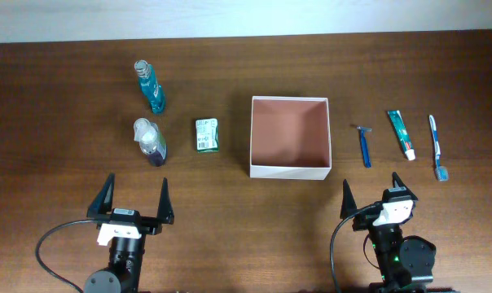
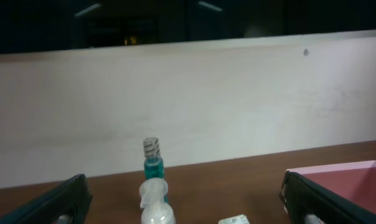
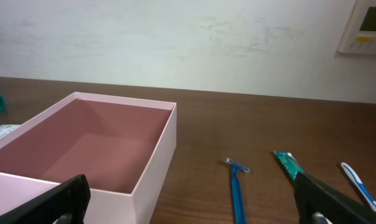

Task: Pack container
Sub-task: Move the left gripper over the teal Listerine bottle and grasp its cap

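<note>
container [image 1: 288,170] sits mid-table, empty, nothing packed yet. both grippers hang at the near edge, spread wide and holding nothing: left gripper [image 1: 137,182] facing the spray bottle [image 1: 150,142], right gripper [image 1: 371,184] facing the razor [image 1: 364,147]. the right arm looks nearer the box, which lies ahead and to its left. the razor's long axis runs straight away from it. right wrist view shows the bare reddish floor. left wrist view catches only a corner, plus the teal bottle [image 2: 153,163] behind the sprayer.
</note>
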Controlling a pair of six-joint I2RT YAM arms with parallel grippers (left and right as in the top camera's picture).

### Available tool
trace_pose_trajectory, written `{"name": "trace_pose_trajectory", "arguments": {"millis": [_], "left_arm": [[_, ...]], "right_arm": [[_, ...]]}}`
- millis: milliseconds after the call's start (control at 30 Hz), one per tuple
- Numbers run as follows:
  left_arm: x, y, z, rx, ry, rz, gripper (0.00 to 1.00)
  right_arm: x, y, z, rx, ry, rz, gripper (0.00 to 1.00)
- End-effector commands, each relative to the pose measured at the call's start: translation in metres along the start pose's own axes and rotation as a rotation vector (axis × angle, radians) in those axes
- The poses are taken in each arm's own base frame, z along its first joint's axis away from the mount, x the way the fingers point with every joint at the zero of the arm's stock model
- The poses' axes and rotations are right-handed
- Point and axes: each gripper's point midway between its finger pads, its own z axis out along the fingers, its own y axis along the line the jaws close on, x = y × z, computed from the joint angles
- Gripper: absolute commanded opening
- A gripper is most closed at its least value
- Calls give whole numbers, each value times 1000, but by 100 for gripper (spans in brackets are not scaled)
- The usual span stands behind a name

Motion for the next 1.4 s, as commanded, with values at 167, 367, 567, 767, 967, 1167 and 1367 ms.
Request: {"name": "trace_pose_trajectory", "arguments": {"millis": [167, 367, 567, 767, 967, 1167, 1367], "left_arm": [[-53, 1, 9, 21, 74, 86, 99], [-102, 12, 53, 27, 318, 78, 99], [-129, -20, 108, 291, 526, 0, 99], [-115, -14, 163, 253, 631, -171, 99], [-47, 31, 203, -17, 960, -152, 99], [0, 52, 242, -116, 1108, -62, 99], [47, 54, 275, -97, 1153, -34, 99]], "right_arm": [[3, -4, 0, 17, 1, -6, 99], [3, -4, 0, 17, 1, -6, 99], [3, -4, 0, 17, 1, -6, 99], [3, -4, 0, 17, 1, -6, 99], [3, -4, 0, 17, 2, -6, 99], [3, -4, 0, 17, 1, -6, 99], [3, -4, 0, 17, 2, -6, 99]]}}
